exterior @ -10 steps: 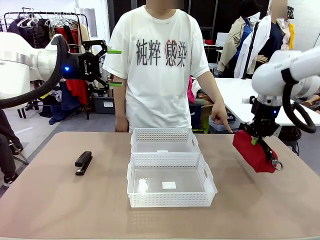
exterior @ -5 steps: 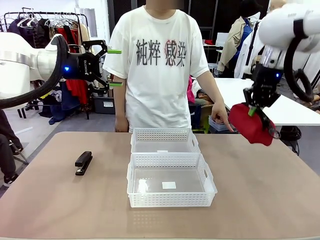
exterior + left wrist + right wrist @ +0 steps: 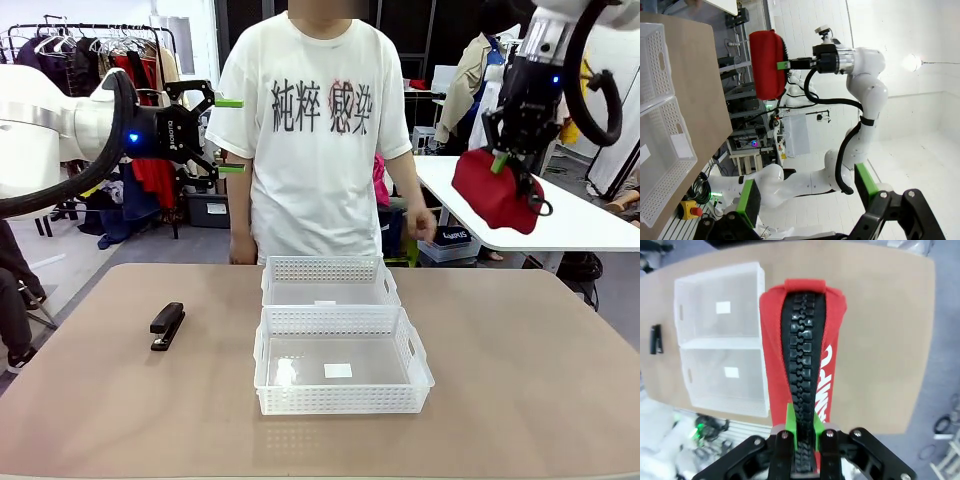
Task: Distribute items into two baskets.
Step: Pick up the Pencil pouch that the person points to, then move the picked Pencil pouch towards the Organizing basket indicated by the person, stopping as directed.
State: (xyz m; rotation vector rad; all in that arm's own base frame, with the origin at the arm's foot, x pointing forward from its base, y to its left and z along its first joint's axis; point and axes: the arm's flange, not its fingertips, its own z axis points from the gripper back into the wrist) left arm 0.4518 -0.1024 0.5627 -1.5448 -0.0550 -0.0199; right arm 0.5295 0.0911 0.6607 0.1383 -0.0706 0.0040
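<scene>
High above the table's right side, my right gripper is shut on the red pouch, which hangs below it. In the right wrist view the pouch shows its black zipper between the closed fingers of that gripper. The black stapler lies on the table at the left. Two white baskets stand mid-table, the far basket touching the larger near basket; both hold nothing. My left gripper is open and raised at the left, well above the table. From the left wrist, the open left gripper looks across at the pouch.
A person in a white T-shirt stands at the far edge behind the baskets, one hand hanging at their side. A white table stands behind at the right. The tabletop right of the baskets is bare.
My right arm has lifted the pouch from just above the table's right side to high up. The person's pointing hand has drawn back. The left arm has not moved.
</scene>
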